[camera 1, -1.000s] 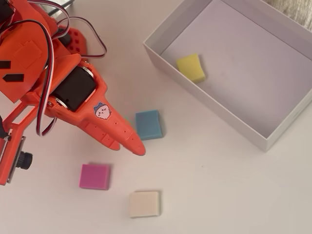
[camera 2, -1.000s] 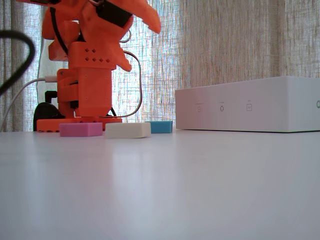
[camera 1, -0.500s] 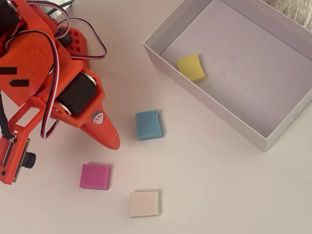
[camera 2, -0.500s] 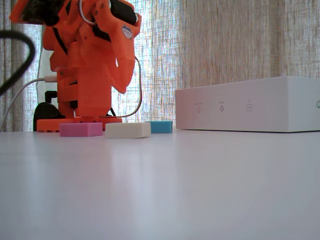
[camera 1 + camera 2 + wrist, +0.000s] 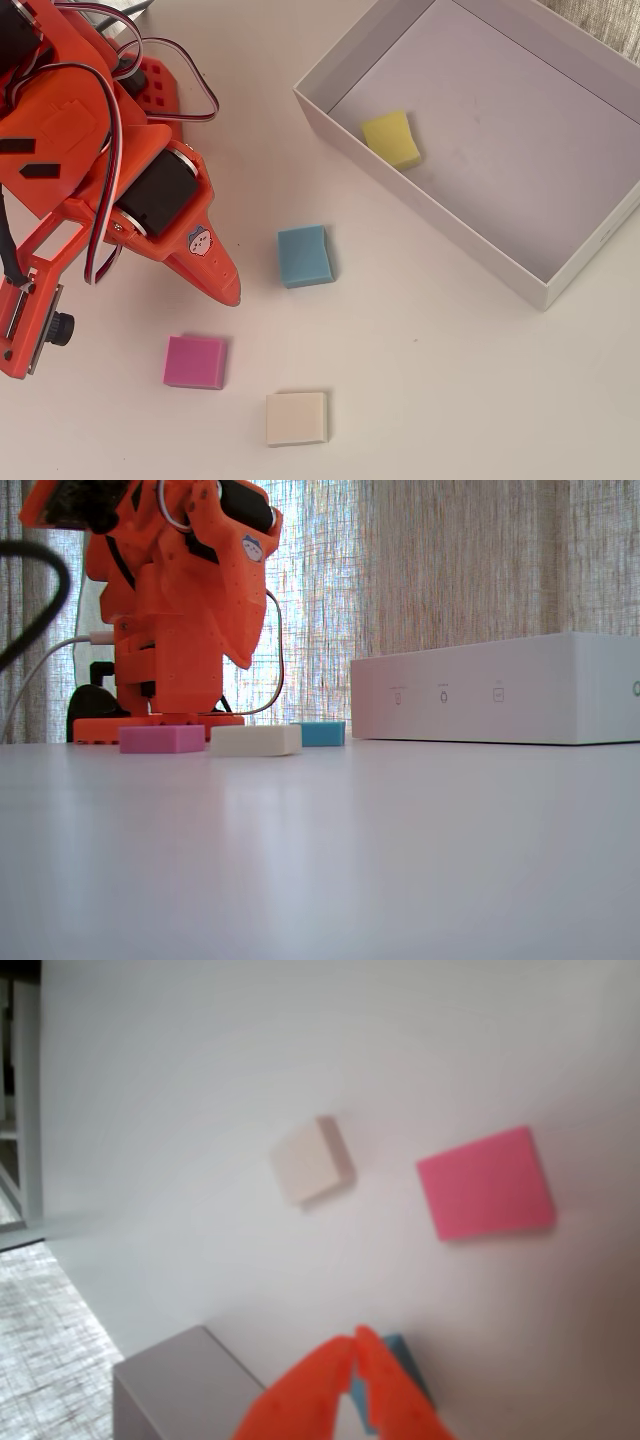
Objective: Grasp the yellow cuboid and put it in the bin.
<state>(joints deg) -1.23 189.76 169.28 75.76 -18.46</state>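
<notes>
I see the yellow cuboid (image 5: 391,138) already lying flat inside the bin (image 5: 420,205), near its left wall in the overhead view. My gripper (image 5: 354,1341) is pinched together, empty, well apart toward the arm's base, above the bare table between the blue and pink blocks.

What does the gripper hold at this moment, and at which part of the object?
Nothing is held. In the wrist view the gripper is shut with its fingertips together and empty. The yellow cuboid lies inside the bin.
</notes>
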